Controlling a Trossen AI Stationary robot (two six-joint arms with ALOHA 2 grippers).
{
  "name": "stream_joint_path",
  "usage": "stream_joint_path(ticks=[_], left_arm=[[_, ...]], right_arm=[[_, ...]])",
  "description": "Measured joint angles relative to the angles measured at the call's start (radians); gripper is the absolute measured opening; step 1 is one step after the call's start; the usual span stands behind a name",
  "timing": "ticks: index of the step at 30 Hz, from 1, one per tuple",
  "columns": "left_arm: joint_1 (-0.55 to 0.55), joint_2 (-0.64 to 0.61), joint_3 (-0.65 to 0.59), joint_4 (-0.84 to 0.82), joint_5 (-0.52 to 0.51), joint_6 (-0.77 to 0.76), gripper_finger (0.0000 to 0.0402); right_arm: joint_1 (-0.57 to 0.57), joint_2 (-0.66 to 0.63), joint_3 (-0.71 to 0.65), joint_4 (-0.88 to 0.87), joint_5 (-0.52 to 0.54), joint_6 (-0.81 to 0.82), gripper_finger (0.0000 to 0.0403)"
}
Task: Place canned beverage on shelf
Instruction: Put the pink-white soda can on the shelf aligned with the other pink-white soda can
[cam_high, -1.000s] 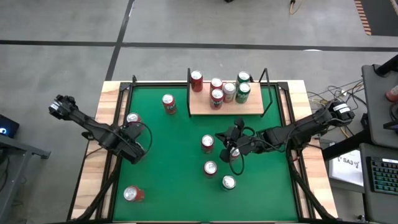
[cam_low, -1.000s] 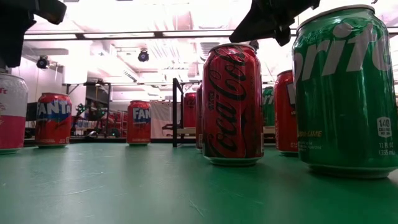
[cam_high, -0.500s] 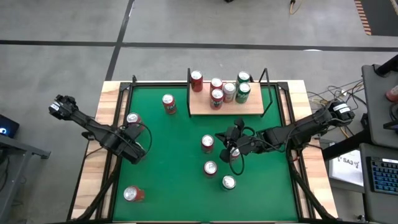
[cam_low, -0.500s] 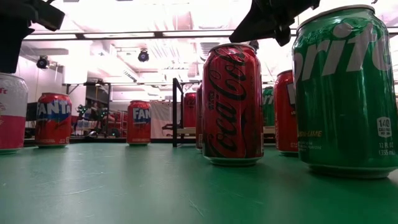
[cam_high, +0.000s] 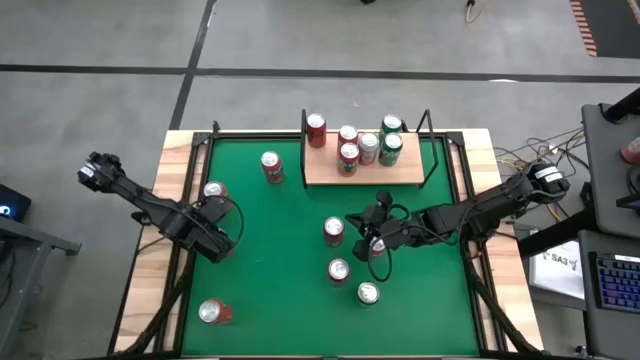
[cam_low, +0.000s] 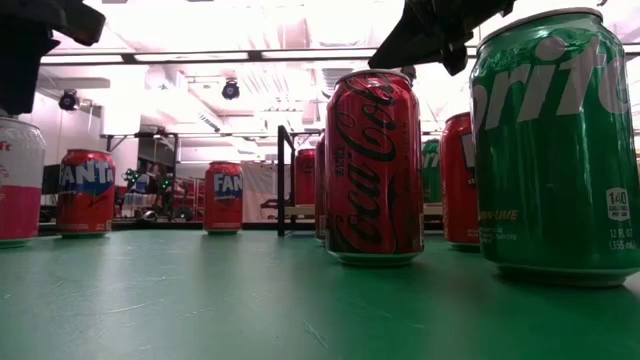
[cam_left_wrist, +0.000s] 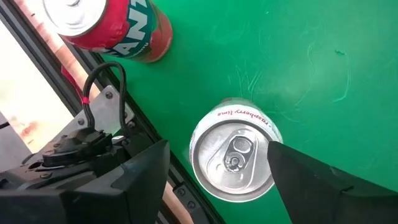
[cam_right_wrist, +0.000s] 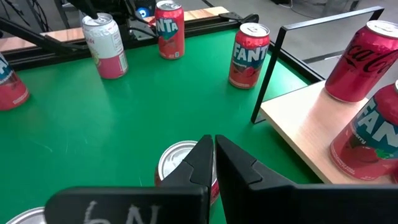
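Note:
The shelf (cam_high: 365, 168), a tan board with black uprights, stands at the far edge and bears several cans. Loose cans stand upright on the green felt. My left gripper (cam_left_wrist: 217, 177) hangs open, pointing down, above a white-and-pink can (cam_left_wrist: 233, 158); the fingers are higher than its silver top. In the high view this gripper (cam_high: 215, 237) hides that can. My right gripper (cam_right_wrist: 213, 155) is shut and hovers mid-table over a red can (cam_right_wrist: 177, 163), which the high view shows at its fingertips (cam_high: 333, 231).
A Fanta can (cam_high: 214, 192) stands just beyond my left gripper, another (cam_high: 270, 165) left of the shelf, and one (cam_high: 213, 312) stands near the front left corner. A Coca-Cola can (cam_low: 375, 165) and a Sprite can (cam_low: 555, 150) stand near the front.

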Motion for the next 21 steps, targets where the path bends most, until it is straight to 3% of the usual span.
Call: stream_joint_path(ticks=[13, 21], left_arm=[[-0.005, -0.013, -0.002, 0.128, 0.021, 0.038, 0.036], [-0.005, -0.013, -0.008, 0.091, 0.021, 0.002, 0.037]], right_arm=[[0.0, 0.002, 0.0, -0.001, 0.0, 0.0, 0.0009], [0.0, 0.002, 0.0, -0.001, 0.0, 0.0, 0.0009]])
